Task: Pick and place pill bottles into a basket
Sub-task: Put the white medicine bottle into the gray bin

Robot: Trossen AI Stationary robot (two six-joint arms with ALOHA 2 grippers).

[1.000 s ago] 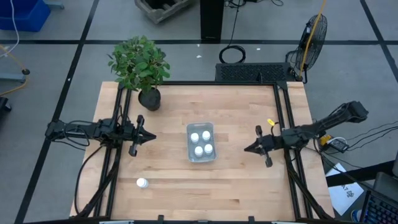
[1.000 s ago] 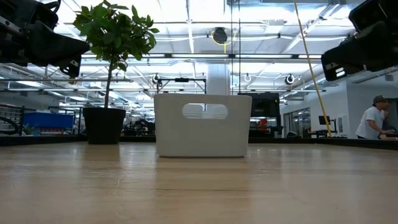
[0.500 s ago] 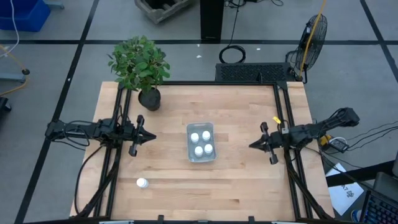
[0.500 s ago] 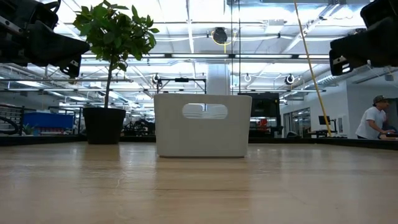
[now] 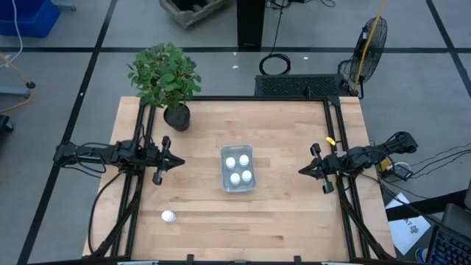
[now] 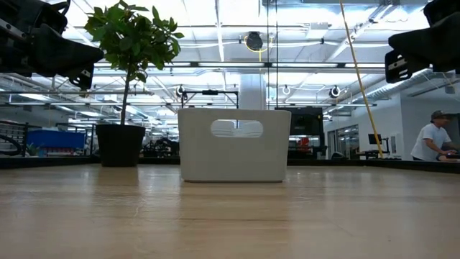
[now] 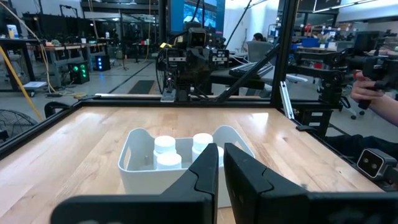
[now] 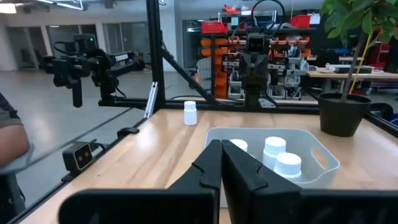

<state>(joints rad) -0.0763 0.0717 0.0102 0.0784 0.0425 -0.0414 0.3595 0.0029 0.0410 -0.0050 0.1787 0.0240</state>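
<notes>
One bottle (image 5: pixel 168 216) stands loose at the near left, nearer our left gripper (image 5: pixel 179 161) than the right gripper (image 5: pixel 302 171) (both nearly closed, empty), four fill the basket (image 5: pixel 238 188).

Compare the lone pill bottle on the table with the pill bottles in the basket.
Place: the lone pill bottle stands on bare wood near the table's front left, while the four pill bottles sit inside the basket at the centre.
Grouping: the lone pill bottle stands apart from everything; the four are packed close together.
Task state: the lone one is not yet placed; the four are.
Shared: all are small, white, capped and upright.
</notes>
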